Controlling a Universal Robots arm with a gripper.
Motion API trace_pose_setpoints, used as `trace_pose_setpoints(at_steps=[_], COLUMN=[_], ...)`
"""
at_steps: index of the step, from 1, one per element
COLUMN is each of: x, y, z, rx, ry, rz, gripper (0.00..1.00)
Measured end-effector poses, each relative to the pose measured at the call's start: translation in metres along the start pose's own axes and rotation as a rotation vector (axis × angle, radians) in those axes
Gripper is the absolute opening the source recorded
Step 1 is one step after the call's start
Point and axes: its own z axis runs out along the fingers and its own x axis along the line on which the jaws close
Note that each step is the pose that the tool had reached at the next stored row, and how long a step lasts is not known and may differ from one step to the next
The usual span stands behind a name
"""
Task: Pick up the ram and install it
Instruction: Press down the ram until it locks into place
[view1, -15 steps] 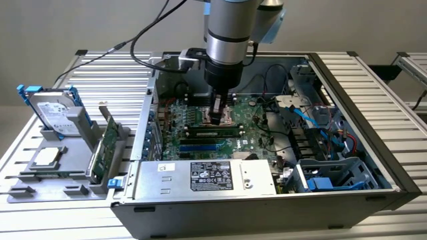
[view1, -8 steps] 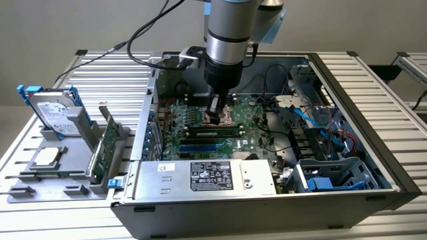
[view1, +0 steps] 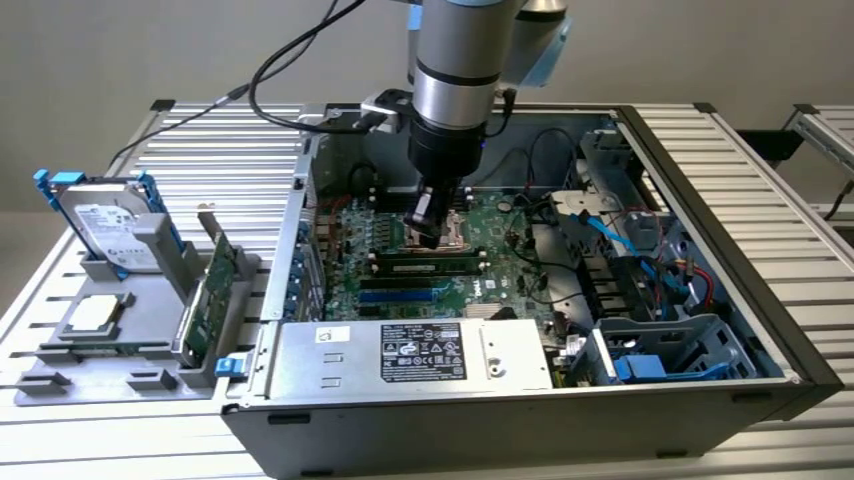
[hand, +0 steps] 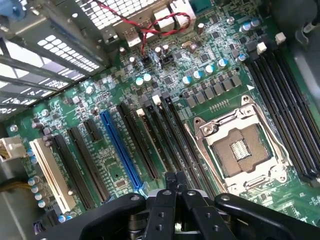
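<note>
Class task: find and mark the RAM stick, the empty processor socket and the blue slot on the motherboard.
RAM stick (view1: 424, 266), exterior view: middle of its long top edge, seated in the board.
Processor socket (hand: 241, 149), wrist view: centre of the open socket.
Blue slot (hand: 120, 147), wrist view: midway along its length.

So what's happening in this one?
A single robot arm reaches down into an open computer case, its claw shut above the motherboard next to the empty processor socket. A ram stick already sits in a slot just below the claw in the exterior view. A hard drive and an expansion card stand in a holder outside.
</note>
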Motion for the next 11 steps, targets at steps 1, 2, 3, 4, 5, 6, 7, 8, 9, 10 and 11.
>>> trace_pose_setpoints(at_steps=[1, 2, 3, 4, 5, 6, 7, 8, 9, 10, 11], x=[0.0, 0.0, 0.0, 0.0, 0.0, 0.0, 0.0, 0.0, 0.0, 0.0, 0.0], y=[0.0, 0.0, 0.0, 0.0, 0.0, 0.0, 0.0, 0.0, 0.0, 0.0, 0.0], z=[0.0, 0.0, 0.0, 0.0, 0.0, 0.0, 0.0, 0.0001, 0.0, 0.0001, 0.0], rx=[-0.0009, -0.0017, -0.0025, -0.0033, -0.004, -0.0048, -0.0056, -0.0063, -0.007, -0.0077, -0.0085], ry=[-0.0008, -0.0016, -0.0025, -0.0033, -0.0041, -0.005, -0.0059, -0.0068, -0.0075, -0.0084, -0.0092], rz=[0.016, 0.031, 0.046, 0.061, 0.076, 0.091, 0.108, 0.123, 0.138, 0.152, 0.168], gripper=[0.11, 0.11, 0.11, 0.11, 0.11, 0.11, 0.11, 0.11, 0.11, 0.11, 0.11])
